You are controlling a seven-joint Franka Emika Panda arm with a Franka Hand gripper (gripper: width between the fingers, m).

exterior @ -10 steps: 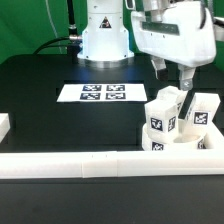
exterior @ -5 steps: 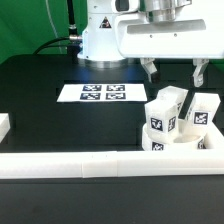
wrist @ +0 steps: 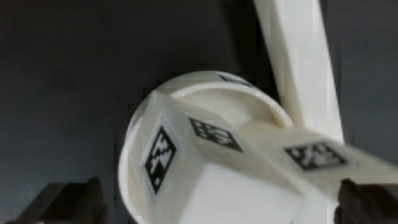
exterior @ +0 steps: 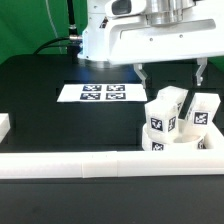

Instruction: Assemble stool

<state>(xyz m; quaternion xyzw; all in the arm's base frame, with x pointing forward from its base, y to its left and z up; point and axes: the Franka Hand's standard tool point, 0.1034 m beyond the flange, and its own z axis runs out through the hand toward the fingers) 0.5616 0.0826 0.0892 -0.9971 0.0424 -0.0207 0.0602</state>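
The white round stool seat (exterior: 188, 150) lies at the exterior view's right, against the rail. Three tagged white legs (exterior: 164, 110) (exterior: 202, 110) stand in it, some leaning, close together. My gripper (exterior: 172, 74) hangs just above the legs, open and empty, its dark fingers (exterior: 141, 76) wide apart on either side of them. In the wrist view the seat (wrist: 164, 120) and the tagged legs (wrist: 240, 135) fill the frame between my gripper's (wrist: 222, 205) fingers (wrist: 71, 200). The third leg shows clearly, behind the front left one.
A long white rail (exterior: 80, 165) runs along the front of the black table and also shows in the wrist view (wrist: 294, 50). The marker board (exterior: 98, 93) lies mid-table. A small white part (exterior: 3, 125) sits at the left edge. The robot base (exterior: 105, 40) stands behind.
The hand has turned about its vertical axis so both fingers now face the camera, spread wide above the legs. The seat and legs have not moved.
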